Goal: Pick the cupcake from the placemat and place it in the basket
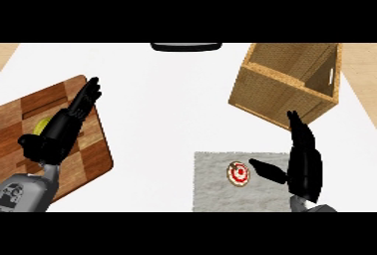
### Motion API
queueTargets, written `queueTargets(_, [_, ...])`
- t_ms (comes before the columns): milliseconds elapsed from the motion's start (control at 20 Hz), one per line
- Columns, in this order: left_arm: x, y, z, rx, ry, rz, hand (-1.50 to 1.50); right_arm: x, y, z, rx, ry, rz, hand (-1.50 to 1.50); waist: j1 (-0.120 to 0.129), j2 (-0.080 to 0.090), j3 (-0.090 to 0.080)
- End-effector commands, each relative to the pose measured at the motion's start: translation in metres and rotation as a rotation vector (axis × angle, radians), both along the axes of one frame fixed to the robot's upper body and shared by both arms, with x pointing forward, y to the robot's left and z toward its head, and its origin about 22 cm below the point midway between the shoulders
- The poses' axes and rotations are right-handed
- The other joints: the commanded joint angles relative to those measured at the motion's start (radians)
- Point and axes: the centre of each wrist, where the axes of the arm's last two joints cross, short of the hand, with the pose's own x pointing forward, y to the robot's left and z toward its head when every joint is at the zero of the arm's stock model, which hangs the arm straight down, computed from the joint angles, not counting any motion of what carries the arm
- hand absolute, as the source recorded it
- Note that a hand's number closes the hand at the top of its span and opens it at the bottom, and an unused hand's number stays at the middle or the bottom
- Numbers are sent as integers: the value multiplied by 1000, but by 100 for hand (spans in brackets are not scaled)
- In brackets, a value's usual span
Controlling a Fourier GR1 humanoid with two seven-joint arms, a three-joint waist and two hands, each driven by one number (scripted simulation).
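A small cupcake (239,174) with red and white frosting sits on the grey placemat (213,191) near the view's lower middle. My right hand (304,162) hovers just right of the cupcake, fingers straight and pointing away, thumb spread toward the cupcake without touching it. The tan wicker basket (283,84) stands tilted at the upper right, its opening facing up. My left hand (63,127) rests open over the wooden board at the left.
A wooden cutting board (33,109) lies at the left with a yellow-green object (42,122) partly hidden under my left hand. A dark curved object (186,47) shows at the counter's far edge. White counter lies between the board and the placemat.
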Motion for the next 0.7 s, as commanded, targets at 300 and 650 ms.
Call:
queueTargets(300, [-5, 4, -3, -1, 17, -11, 0, -20, 44, 56, -80, 472, 25, -150, 9, -8, 5])
queueTargets(650, [-6, 0, -4, -16, 8, -4, 0, -54, 70, 143, -81, 531, -2, -150, 5, -3, 11])
